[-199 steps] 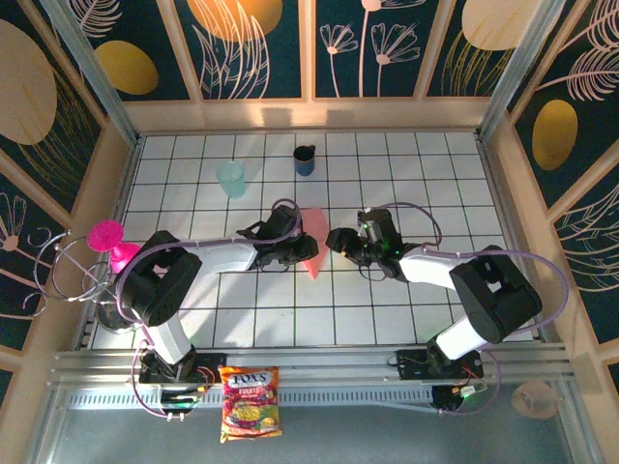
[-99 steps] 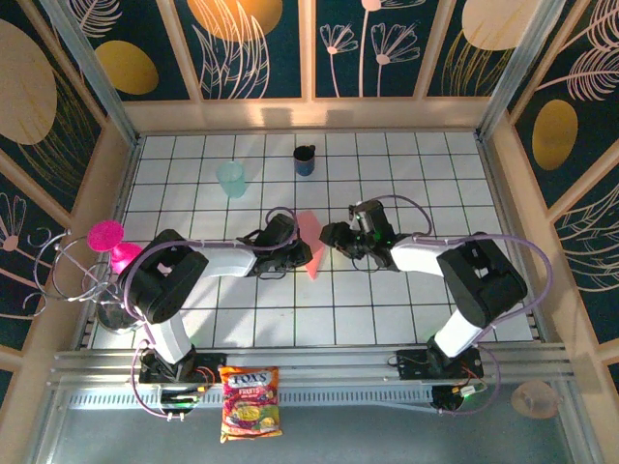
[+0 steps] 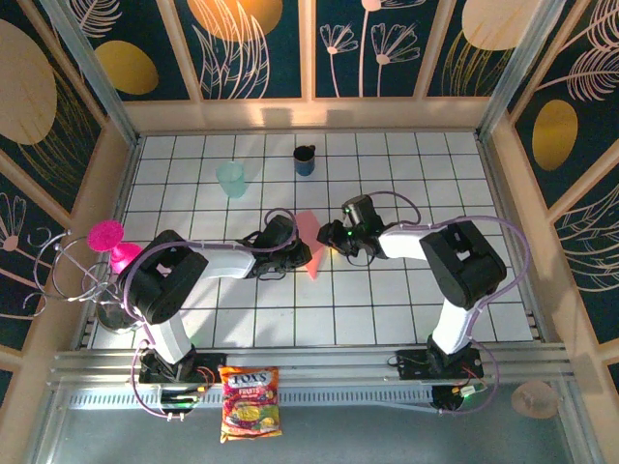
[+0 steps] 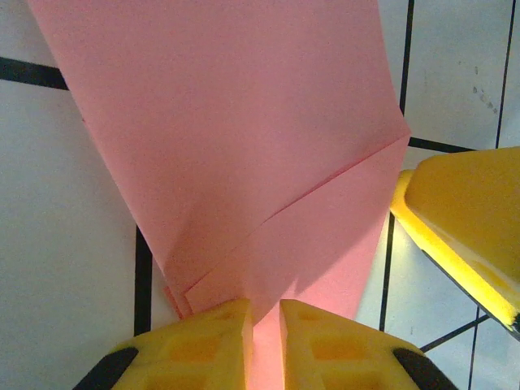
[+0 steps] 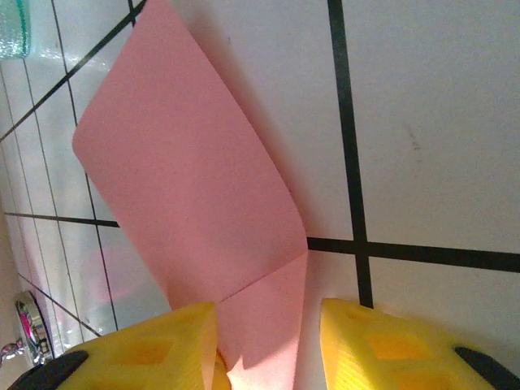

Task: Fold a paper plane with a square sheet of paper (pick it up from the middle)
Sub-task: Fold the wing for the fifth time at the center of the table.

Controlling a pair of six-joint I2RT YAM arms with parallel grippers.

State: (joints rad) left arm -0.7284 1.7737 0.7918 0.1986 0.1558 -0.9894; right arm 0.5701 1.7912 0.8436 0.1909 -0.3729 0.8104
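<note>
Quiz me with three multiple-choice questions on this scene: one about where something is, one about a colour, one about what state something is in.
1. Where is the paper?
A. against the far wall
B. between the left end effector and the right end effector
C. on the near metal rail

2. What colour are the fingers?
A. blue
B. red
C. yellow

3. What state is the left end effector in?
A. slightly open, over the paper
B. wide open, off the paper
C. folded back at its base

Answers:
1. B: the top view shows the paper on the tiles with one end effector on either side.
2. C: both wrist views show yellow fingers.
3. A: the left wrist view shows its two fingers slightly apart over the paper.
</note>
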